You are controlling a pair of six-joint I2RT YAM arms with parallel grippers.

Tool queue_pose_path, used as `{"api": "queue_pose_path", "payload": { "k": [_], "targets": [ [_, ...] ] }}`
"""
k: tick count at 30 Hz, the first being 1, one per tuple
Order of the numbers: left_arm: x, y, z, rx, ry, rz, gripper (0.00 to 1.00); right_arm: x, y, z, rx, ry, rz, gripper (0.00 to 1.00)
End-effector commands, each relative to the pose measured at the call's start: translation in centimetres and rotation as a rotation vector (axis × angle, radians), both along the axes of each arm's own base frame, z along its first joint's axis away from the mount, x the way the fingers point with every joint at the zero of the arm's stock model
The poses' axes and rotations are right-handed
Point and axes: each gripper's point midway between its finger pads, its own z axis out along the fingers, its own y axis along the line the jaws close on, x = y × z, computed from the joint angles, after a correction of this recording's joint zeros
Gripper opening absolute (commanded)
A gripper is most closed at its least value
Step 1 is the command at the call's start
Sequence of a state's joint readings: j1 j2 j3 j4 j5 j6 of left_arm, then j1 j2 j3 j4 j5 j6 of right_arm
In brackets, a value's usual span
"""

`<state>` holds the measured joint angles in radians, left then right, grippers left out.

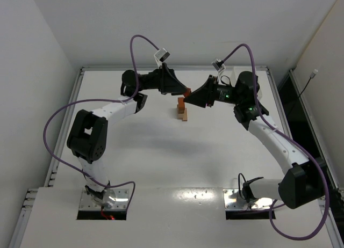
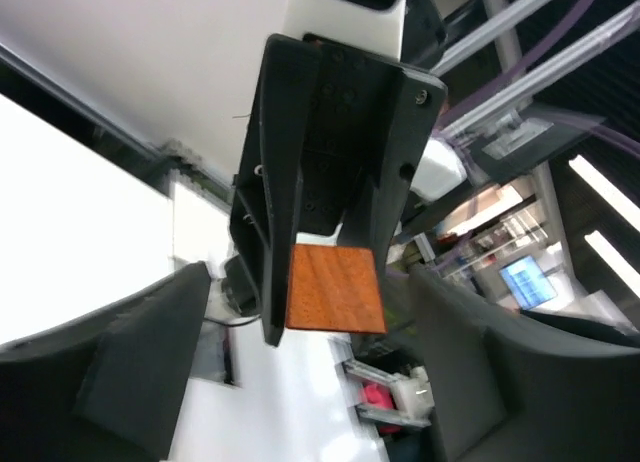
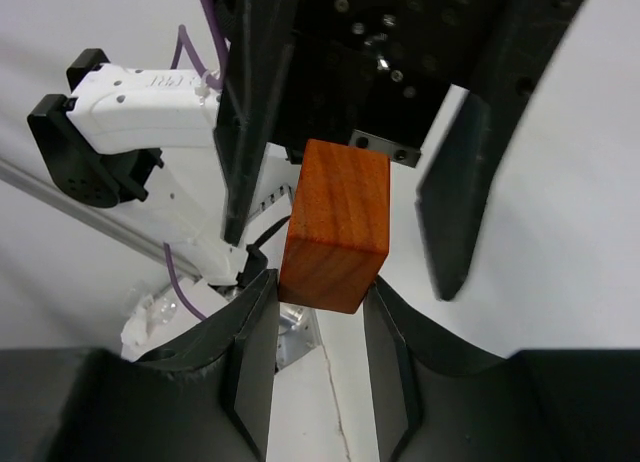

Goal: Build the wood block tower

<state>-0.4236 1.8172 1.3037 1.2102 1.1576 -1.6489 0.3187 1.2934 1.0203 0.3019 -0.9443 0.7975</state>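
A reddish-brown wood block [image 1: 187,92] hangs in the air between my two grippers, high above the tower [image 1: 183,112]. The tower is a short stack of tan blocks with a reddish one on top, at the back middle of the table. In the right wrist view my right gripper [image 3: 318,287] is shut on the near end of the block [image 3: 338,227]. The left gripper's black fingers [image 3: 455,192] stand around the far end, one clearly off the wood. In the left wrist view my left gripper [image 2: 310,282] is open, its fingers wide of the block [image 2: 335,287].
The white table [image 1: 161,167] has a raised rim, with white walls at the back and left. A dark gap [image 1: 293,103] runs along the right side. Purple cables [image 1: 141,38] loop above both arms. Both arms reach in over the back of the table.
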Motion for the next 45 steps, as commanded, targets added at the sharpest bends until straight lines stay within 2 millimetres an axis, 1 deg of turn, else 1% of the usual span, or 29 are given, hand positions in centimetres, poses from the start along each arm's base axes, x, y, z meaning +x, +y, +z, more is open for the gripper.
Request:
{"api": "queue_pose_path", "payload": {
  "k": [1, 3, 7, 9, 10, 11, 12, 14, 15, 16, 17, 18, 19, 20, 22, 23, 24, 25, 26, 28, 29, 32, 34, 36, 37, 41, 43, 44, 45],
  "targets": [
    [0.0, 0.4, 1.2, -0.009, -0.020, 0.041, 0.82, -0.2, 0.2, 2.5, 0.016, -0.145, 0.019, 0.00],
    [0.3, 0.7, 0.7, -0.001, -0.023, 0.068, 0.97, -0.4, 0.2, 2.2, 0.009, -0.144, 0.018, 0.00],
    [0.6, 1.5, 0.1, 0.005, -0.012, 0.113, 1.00, -1.0, -0.1, 1.8, -0.010, -0.162, 0.017, 0.00],
    [1.5, 2.3, -0.5, 0.017, -0.030, 0.160, 1.00, -0.9, -0.6, 1.2, -0.029, -0.167, 0.007, 0.00],
    [2.6, 3.1, -1.5, 0.046, 0.013, 0.203, 1.00, -1.1, -1.1, 0.3, -0.050, -0.129, -0.002, 0.00],
    [2.9, 3.8, -0.8, 0.047, -0.004, 0.244, 1.00, -1.0, -1.3, -0.1, -0.075, -0.147, -0.019, 0.00],
    [4.1, 4.6, -1.3, 0.064, -0.045, 0.321, 1.00, -0.2, -2.1, -0.7, -0.105, -0.141, -0.078, 0.00],
    [6.5, 7.0, -3.4, 0.164, 0.030, 0.447, 1.00, 0.5, -3.6, -3.7, -0.219, -0.071, -0.171, 0.00],
    [7.6, 8.2, -4.1, 0.240, 0.019, 0.528, 1.00, 2.0, -5.1, -4.9, -0.292, -0.054, -0.304, 0.00],
    [8.8, 9.6, -4.9, 0.292, 0.030, 0.582, 1.00, 3.4, -7.4, -7.4, -0.417, -0.015, -0.438, 0.00],
    [9.7, 10.7, -5.9, 0.363, -0.022, 0.629, 1.00, 4.0, -8.5, -8.2, -0.482, -0.007, -0.508, 0.00],
    [10.6, 11.7, -6.7, 0.424, -0.001, 0.671, 1.00, 4.8, -9.9, -9.3, -0.553, 0.006, -0.576, 0.00],
    [11.2, 13.0, -7.5, 0.492, 0.034, 0.724, 1.00, 5.4, -11.1, -9.7, -0.599, 0.004, -0.638, 0.00],
    [11.5, 14.6, -7.7, 0.529, 0.027, 0.779, 1.00, 6.5, -13.4, -10.8, -0.687, 0.013, -0.752, 0.00],
    [12.2, 17.4, -7.6, 0.621, -0.020, 0.900, 1.00, 7.7, -15.1, -13.0, -0.783, 0.047, -0.827, 0.00],
    [12.0, 18.9, -8.6, 0.672, 0.015, 0.928, 1.00, 8.2, -16.0, -14.0, -0.829, 0.067, -0.871, 0.00],
    [11.9, 19.8, -8.9, 0.711, -0.007, 0.946, 1.00, 8.9, -16.1, -14.2, -0.847, 0.065, -0.876, 0.00],
    [11.8, 20.2, -9.6, 0.743, -0.010, 0.947, 1.00, 9.6, -16.2, -16.2, -0.899, 0.097, -0.862, 0.00],
    [11.4, 21.3, -9.9, 0.791, 0.009, 0.967, 1.00, 10.1, -16.7, -16.9, -0.932, 0.111, -0.884, 0.00],
    [11.0, 22.0, -10.4, 0.836, -0.014, 0.954, 1.00, 11.3, -16.6, -17.8, -0.952, 0.123, -0.889, 0.00],
    [10.8, 22.6, -10.9, 0.864, 0.019, 0.946, 1.00, 12.0, -16.3, -19.6, -0.980, 0.150, -0.873, 0.00],
    [10.9, 24.3, -11.5, 0.895, 0.047, 0.982, 1.00, 13.7, -15.2, -20.9, -0.959, 0.192, -0.859, 0.00],
    [11.0, 25.4, -11.8, 0.896, 0.078, 1.006, 1.00, 14.5, -14.3, -23.5, -0.961, 0.261, -0.827, 0.00],
    [10.8, 26.0, -11.9, 0.897, 0.086, 1.018, 1.00, 15.5, -13.8, -24.5, -0.936, 0.307, -0.819, 0.00],
    [10.9, 26.3, -11.9, 0.898, 0.090, 1.026, 1.00, 15.7, -13.8, -26.2, -0.939, 0.354, -0.807, 0.00],
    [10.7, 26.6, -11.5, 0.888, 0.084, 1.032, 1.00, 16.7, -12.5, -28.3, -0.916, 0.436, -0.779, 0.00],
    [10.9, 26.9, -11.3, 0.880, 0.089, 1.047, 1.00, 17.1, -12.3, -29.5, -0.926, 0.466, -0.776, 0.00],
    [11.1, 26.8, -11.2, 0.874, 0.088, 1.038, 1.00, 17.4, -12.2, -29.1, -0.921, 0.459, -0.779, 0.00],
    [11.2, 27.2, -11.2, 0.874, 0.092, 1.047, 1.00, 17.3, -12.4, -30.2, -0.941, 0.474, -0.780, 0.00]
  ]
}}
